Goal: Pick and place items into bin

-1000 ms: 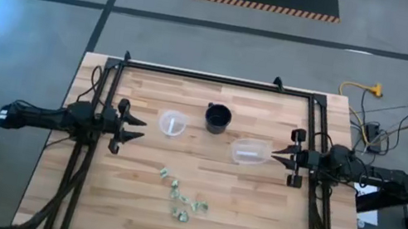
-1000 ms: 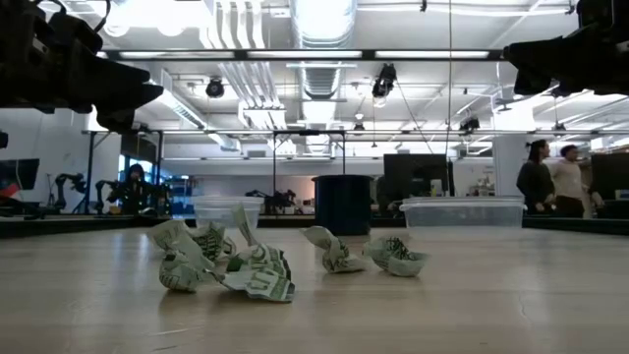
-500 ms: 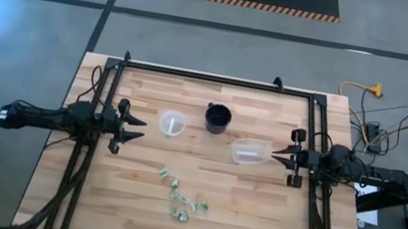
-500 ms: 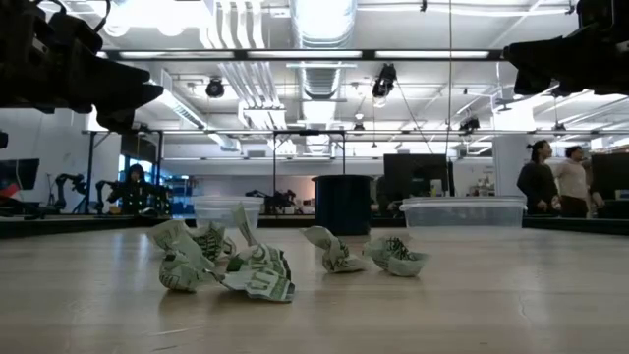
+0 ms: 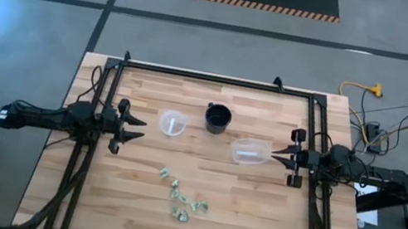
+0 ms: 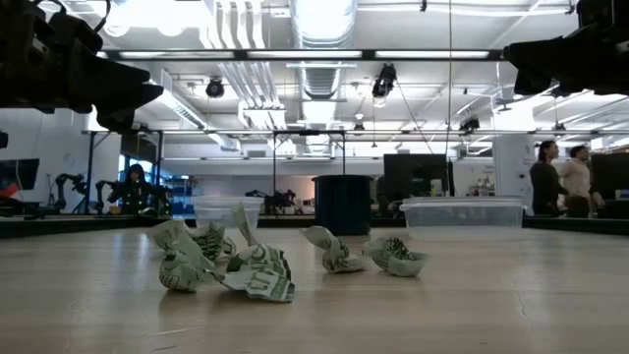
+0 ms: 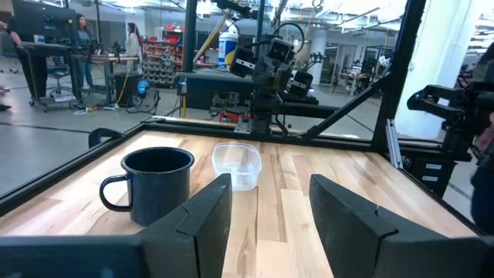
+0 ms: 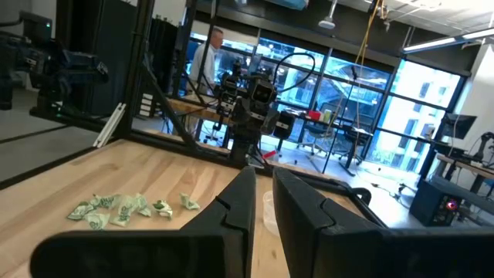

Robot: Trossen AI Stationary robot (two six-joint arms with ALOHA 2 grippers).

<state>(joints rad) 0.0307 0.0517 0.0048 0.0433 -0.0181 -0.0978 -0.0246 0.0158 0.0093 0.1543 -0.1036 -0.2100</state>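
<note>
Several tiny crumpled pale green and whitish pieces (image 5: 182, 197) lie in a loose cluster on the wooden table near its near edge; they show large in the low view (image 6: 228, 264) and in the right wrist view (image 8: 127, 208). My left gripper (image 5: 137, 128) hovers part open at the table's left side, well above the wood, with a moderate gap between its fingers (image 7: 270, 208). My right gripper (image 5: 275, 152) hovers at the right side, open by only a narrow gap (image 8: 264, 197). Neither is near the pieces.
A clear round cup (image 5: 172, 122), a dark mug (image 5: 218, 118) and a clear tub (image 5: 250, 151) stand in a row across the table's middle. A black frame (image 5: 202, 75) rims the table. People stand far off in the room (image 6: 558, 177). Bare wood surrounds the pieces.
</note>
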